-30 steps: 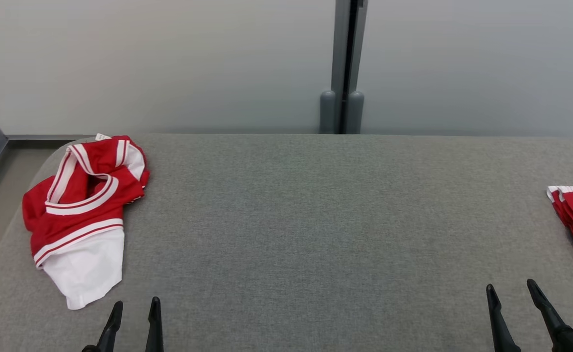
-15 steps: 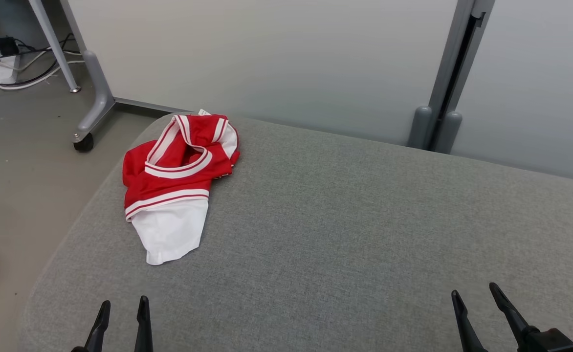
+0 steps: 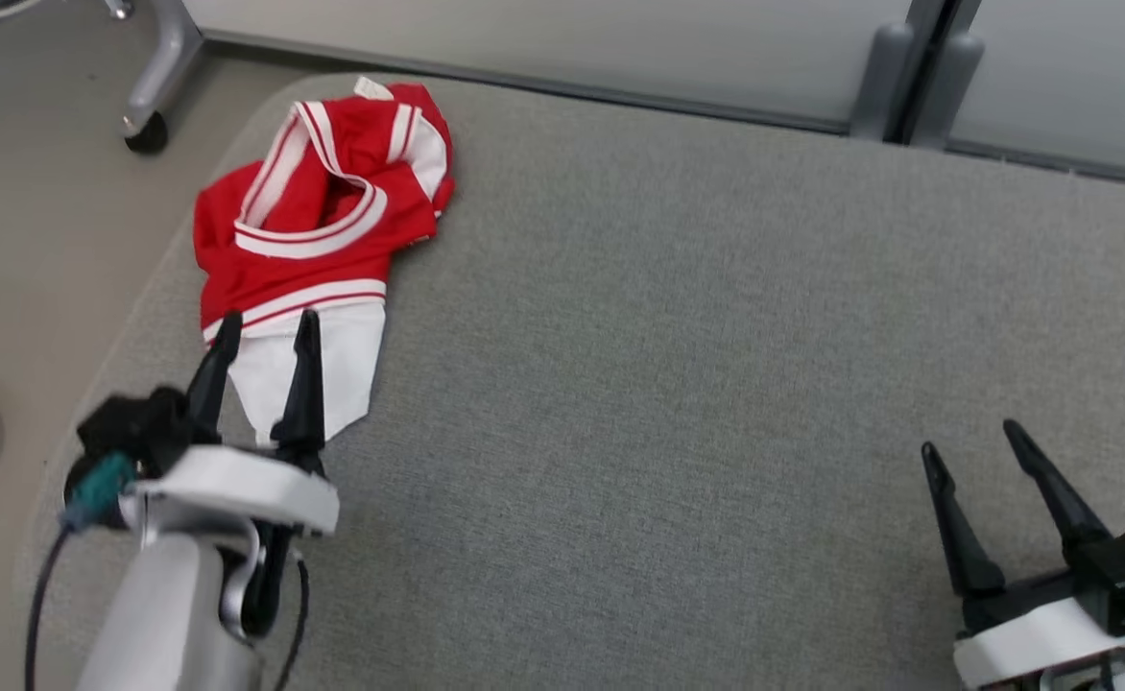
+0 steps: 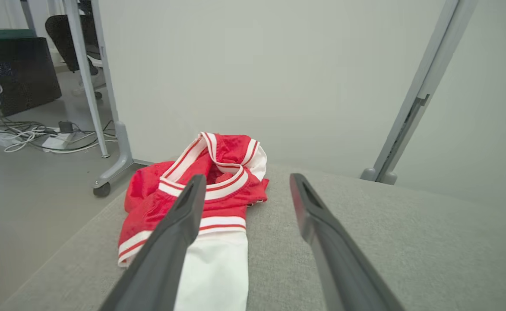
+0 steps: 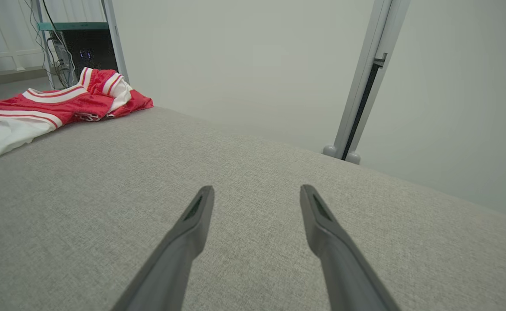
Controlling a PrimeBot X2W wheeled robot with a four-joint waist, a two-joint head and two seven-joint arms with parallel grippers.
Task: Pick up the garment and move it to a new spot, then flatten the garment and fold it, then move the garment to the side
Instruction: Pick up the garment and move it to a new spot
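Grey woven upholstery covers a broad padded surface (image 3: 668, 384) with a rounded corner, set against a pale partition wall (image 4: 257, 77) with a grey post (image 3: 918, 77) at its joint. At the far left corner of this surface lies the garment (image 3: 313, 211), crumpled in a heap: red cloth with white bands and thin red stripes, a banded opening turned upward, and a plain white part spread flat toward the robot.

In the head view the left gripper (image 3: 270, 317) stands with its two dark fingers spread apart and holds nothing. Both tips show over the white part of the garment, just short of the striped band. They do not touch the cloth but hang above it. In the left wrist view one finger crosses the garment, while the other shows against bare grey fabric just beside the garment's edge.

The right gripper (image 3: 969, 439) is also spread wide and empty, over bare upholstery near the right side, well apart from the garment. Plain grey fabric lies between them.

Off the left edge is a grey floor (image 3: 35, 240). A metal leg ending in a black caster (image 3: 145, 134) stands near the garment's corner. Farther back, the left wrist view shows loose cables (image 4: 33, 138) on the floor and a dark cabinet (image 4: 17, 73).
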